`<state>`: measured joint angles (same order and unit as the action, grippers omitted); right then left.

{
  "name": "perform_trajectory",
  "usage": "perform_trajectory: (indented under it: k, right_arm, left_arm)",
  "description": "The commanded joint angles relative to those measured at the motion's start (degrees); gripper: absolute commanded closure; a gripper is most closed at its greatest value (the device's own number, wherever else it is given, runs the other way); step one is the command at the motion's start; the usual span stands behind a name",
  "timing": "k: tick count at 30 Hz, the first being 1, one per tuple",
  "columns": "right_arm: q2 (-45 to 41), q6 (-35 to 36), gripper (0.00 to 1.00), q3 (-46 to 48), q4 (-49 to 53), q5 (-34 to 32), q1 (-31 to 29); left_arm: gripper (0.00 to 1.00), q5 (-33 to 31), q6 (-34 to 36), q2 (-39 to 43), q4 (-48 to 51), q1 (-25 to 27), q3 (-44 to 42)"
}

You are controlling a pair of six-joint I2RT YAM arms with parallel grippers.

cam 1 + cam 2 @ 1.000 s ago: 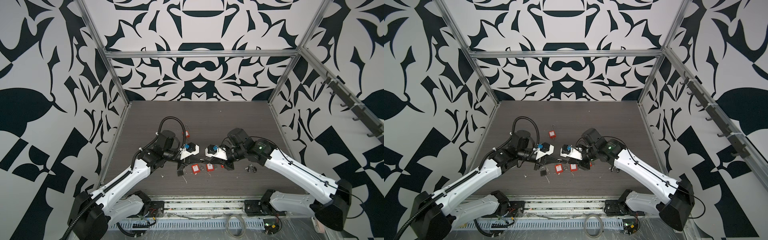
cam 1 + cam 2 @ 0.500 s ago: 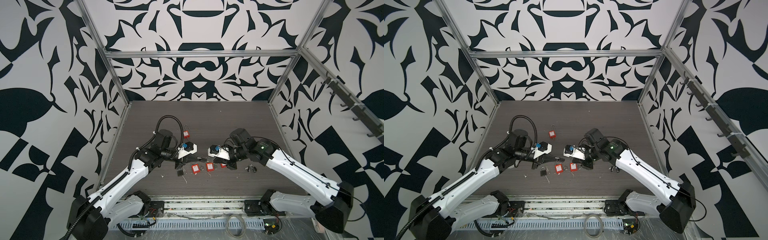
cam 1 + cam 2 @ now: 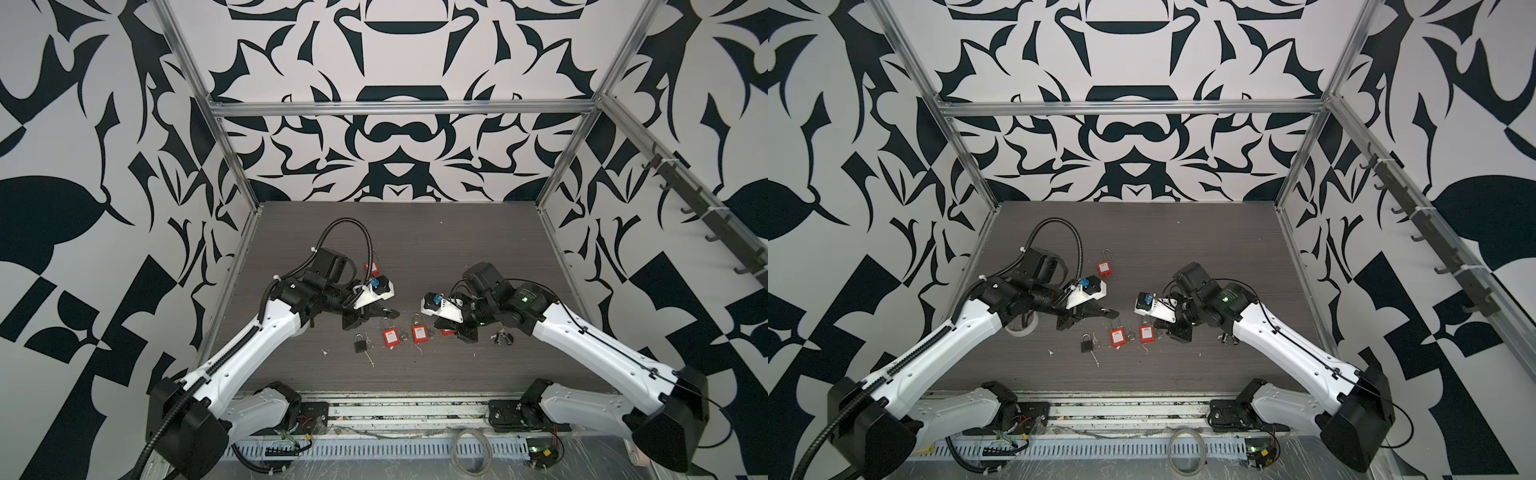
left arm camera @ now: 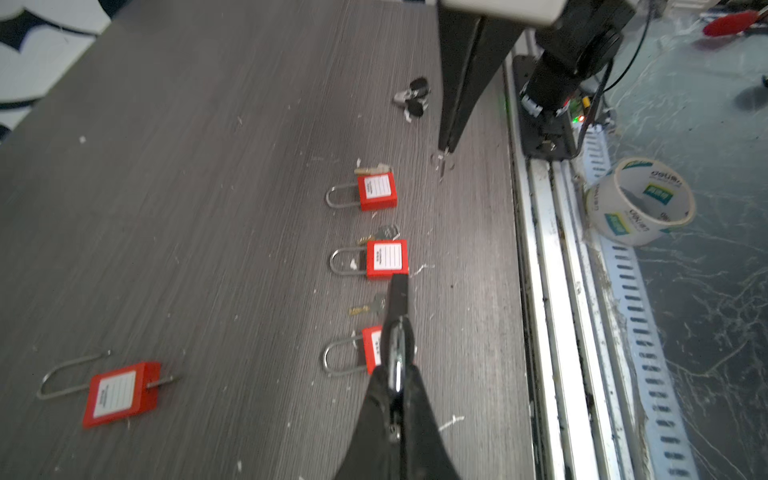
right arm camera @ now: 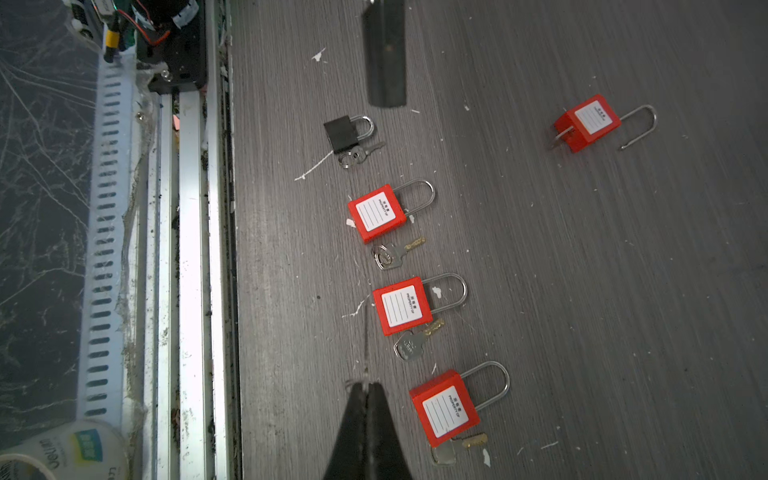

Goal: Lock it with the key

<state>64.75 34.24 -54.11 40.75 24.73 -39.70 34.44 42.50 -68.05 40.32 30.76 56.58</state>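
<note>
Padlocks in a row, both grippers clamped closed

The black padlock (image 3: 359, 342) served as the landmark. It lay flat near the front of the table (image 3: 415, 232) with a small ringed key (image 5: 359, 154) touching its body. To its right three red padlocks ran in a line. The first red padlock (image 3: 390, 336) was just beside it, the second red padlock (image 3: 419, 332) came next, and the third red padlock (image 5: 446, 411) was farthest. Each lay label up with its long axis front to back and its closed shackle pointing at the back wall. One loose key (image 5: 395, 254) lay between the first and second, and another loose key (image 5: 413, 343) between the second and third. Their brass ends slanted roughly the way the shackles pointed.

Well behind the black padlock, apart from the row, lay the unlocked red padlock (image 3: 1104, 267). One leg of its shackle was free and aimed at the back wall, and the inserted key (image 5: 556, 141) stuck out of the opposite end.

The left gripper (image 3: 392, 311) hung behind and to the right of the black padlock with its jaws pressed together. A thin bright strip showed between its fingers (image 4: 374, 415), but what it was could not be told. The right gripper (image 5: 365, 386) was likewise closed. Its tip was well above the table near the third red padlock, and no hold on anything was clear.
</note>
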Motion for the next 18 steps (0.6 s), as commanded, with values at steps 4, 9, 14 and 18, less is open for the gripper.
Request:
perform_trajectory:
  k: [4, 9, 14, 18]
  right_arm:
    - [-0.6, -3.1, 1.00, 1.2, -3.7, -0.5, 0.1]
    - [0.4, -4.5, 1.00, 2.3, -5.6, 0.1, 0.2]
    - [0.9, -5.6, 1.00, 3.8, -8.2, 1.3, 0.1]
    - [2.1, -6.8, 1.00, 4.5, -10.4, 2.2, 0.1]
  left_arm:
    - [1.00, -5.0, 6.0, -9.9, 15.8, -2.6, 6.3]
    - [1.00, -8.2, 6.8, -14.1, 16.9, -5.9, 6.3]
    - [1.00, -11.4, 8.3, -18.5, 19.5, -8.2, 7.8]
    - [1.00, -12.8, 8.4, -21.7, 20.0, -8.6, 8.4]
